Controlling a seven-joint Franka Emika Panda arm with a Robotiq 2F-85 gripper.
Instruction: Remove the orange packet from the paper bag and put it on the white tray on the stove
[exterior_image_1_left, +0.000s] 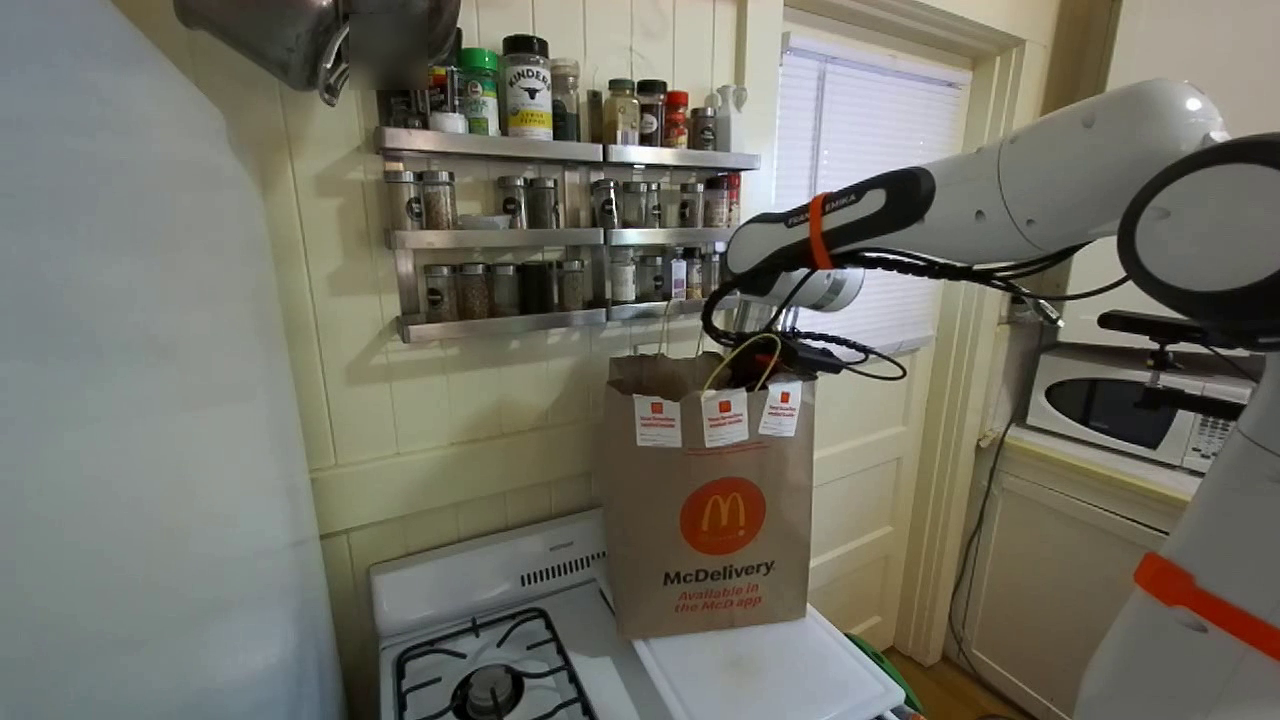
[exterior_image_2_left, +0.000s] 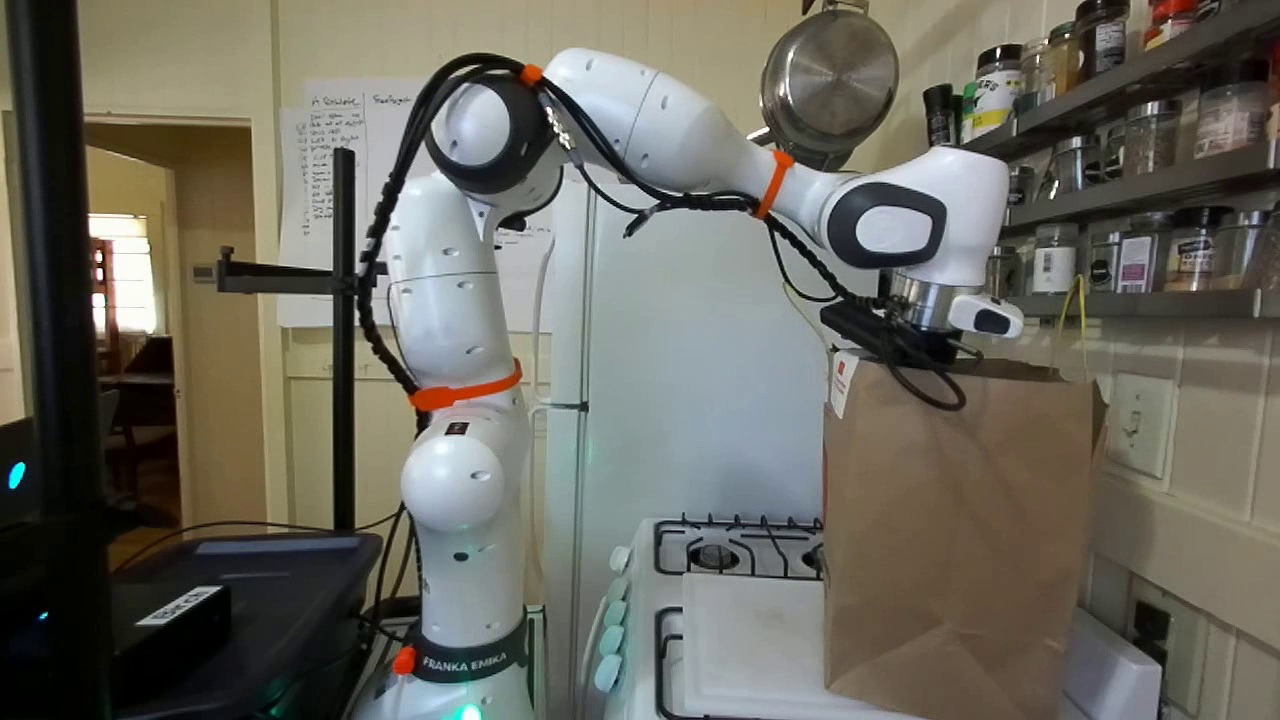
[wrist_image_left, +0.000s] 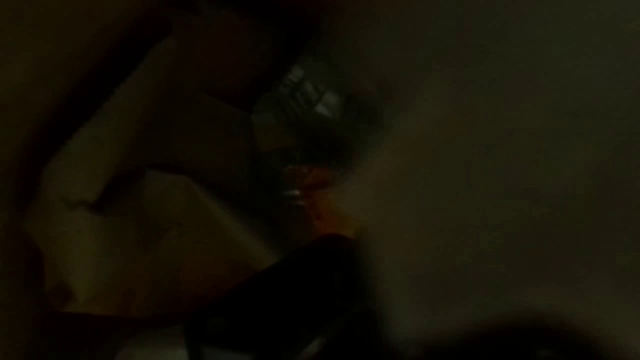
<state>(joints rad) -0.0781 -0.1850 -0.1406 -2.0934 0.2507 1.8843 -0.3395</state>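
Both exterior views show the paper bag screening the pincer, whose spread I cannot tell.

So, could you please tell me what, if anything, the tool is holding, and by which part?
It cannot be told: the tool reaches into the bag, and the dark wrist view shows something orange but no clear hold.

In both exterior views the bag hides the jaws' tips; the wrist view's orange thing is blurry.
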